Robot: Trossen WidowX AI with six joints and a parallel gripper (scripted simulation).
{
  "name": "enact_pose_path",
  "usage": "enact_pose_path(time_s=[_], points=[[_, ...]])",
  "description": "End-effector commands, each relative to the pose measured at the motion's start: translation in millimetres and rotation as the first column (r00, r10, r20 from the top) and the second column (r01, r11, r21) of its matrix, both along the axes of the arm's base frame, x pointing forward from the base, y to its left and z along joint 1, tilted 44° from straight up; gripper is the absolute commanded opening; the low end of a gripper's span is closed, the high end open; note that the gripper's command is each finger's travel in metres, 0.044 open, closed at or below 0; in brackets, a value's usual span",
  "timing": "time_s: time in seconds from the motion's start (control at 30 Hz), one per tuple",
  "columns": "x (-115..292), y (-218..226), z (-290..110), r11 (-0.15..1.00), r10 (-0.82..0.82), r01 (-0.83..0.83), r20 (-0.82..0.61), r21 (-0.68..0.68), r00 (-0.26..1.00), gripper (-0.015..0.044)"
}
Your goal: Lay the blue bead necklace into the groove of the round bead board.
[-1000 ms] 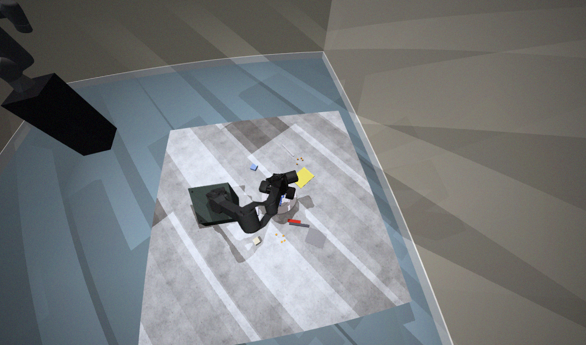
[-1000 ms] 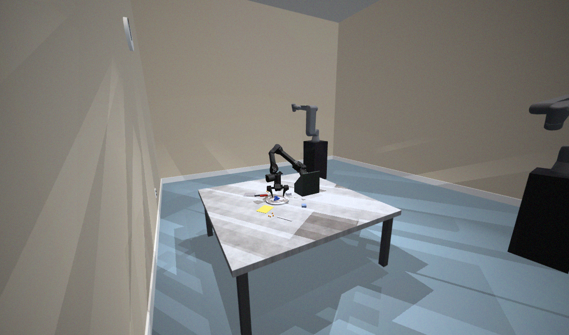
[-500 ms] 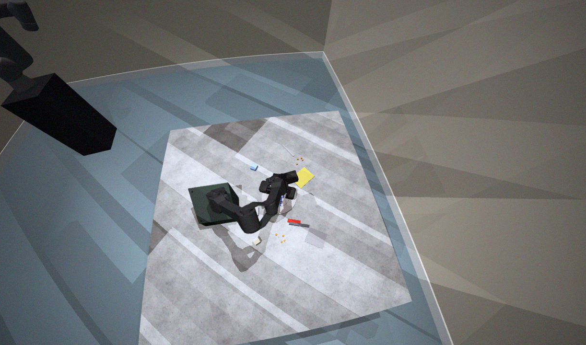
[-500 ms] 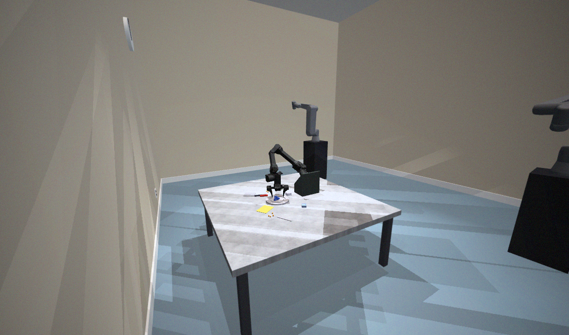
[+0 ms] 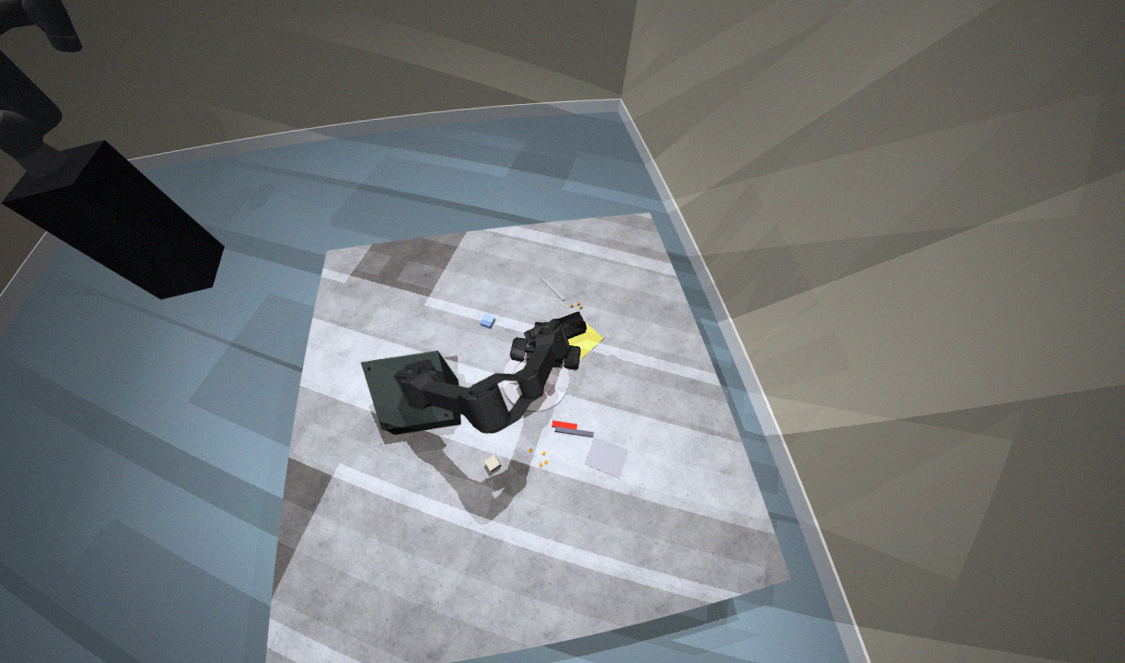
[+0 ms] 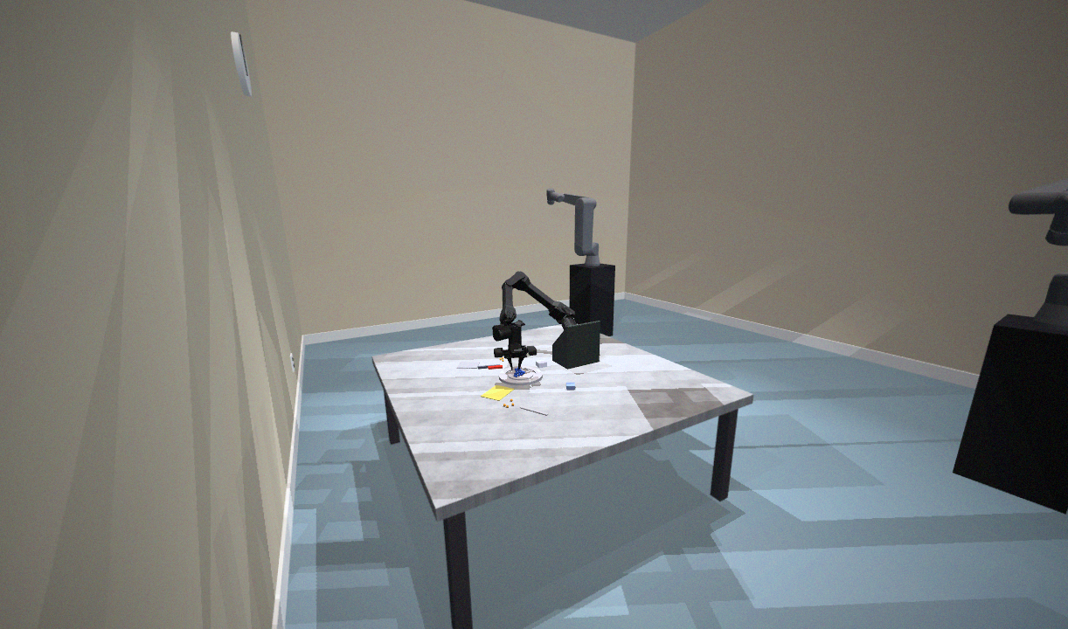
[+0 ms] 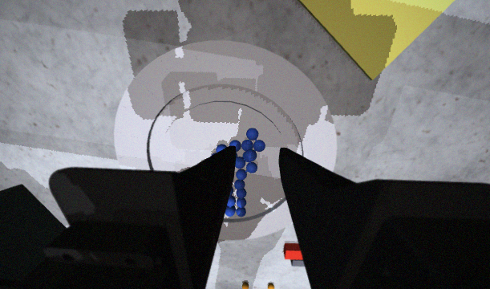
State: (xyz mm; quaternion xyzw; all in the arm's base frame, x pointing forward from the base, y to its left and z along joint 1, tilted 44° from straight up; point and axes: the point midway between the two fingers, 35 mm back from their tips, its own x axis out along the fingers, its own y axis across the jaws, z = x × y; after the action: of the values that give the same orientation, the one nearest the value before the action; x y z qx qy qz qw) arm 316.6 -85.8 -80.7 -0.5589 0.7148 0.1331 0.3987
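The blue bead necklace [image 7: 241, 174] [image 6: 516, 373] lies bunched in a short heap inside the ring groove of the round white bead board [image 7: 136, 120] [image 5: 560, 394] [image 6: 530, 376], not along the groove. One end of the heap reaches the groove's near side. My gripper [image 7: 257, 153] [image 6: 514, 366] hangs straight above the board with its fingers partly closed. A gap shows between the tips, and the beads sit below it close to the left finger. Part of the heap is hidden behind that finger. In the top view the arm covers the necklace.
A yellow sheet [image 7: 373, 32] [image 5: 586, 336] [image 6: 496, 393] lies just beyond the board. A red and grey bar [image 7: 293, 250] [image 5: 568, 426], a pale sheet [image 5: 606, 456], loose orange beads [image 5: 541, 458], a beige cube [image 5: 492, 464], a small blue block [image 5: 487, 321] and a thin rod [image 5: 552, 288] lie around.
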Motion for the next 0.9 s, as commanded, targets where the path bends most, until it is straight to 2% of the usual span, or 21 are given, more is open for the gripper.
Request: enact_pose_path(time_s=[0.0, 0.13, 0.87], points=[[-2, -7, -9, 1.0, -0.002, 0.002, -0.015, 0.002, 1.0, 0.012], [0, -3, -3, 1.0, -0.001, 0.001, -0.002, 0.001, 1.0, 0.012], [-4, -23, -27, 1.0, -0.002, 0.002, -0.015, 0.002, 1.0, 0.012]])
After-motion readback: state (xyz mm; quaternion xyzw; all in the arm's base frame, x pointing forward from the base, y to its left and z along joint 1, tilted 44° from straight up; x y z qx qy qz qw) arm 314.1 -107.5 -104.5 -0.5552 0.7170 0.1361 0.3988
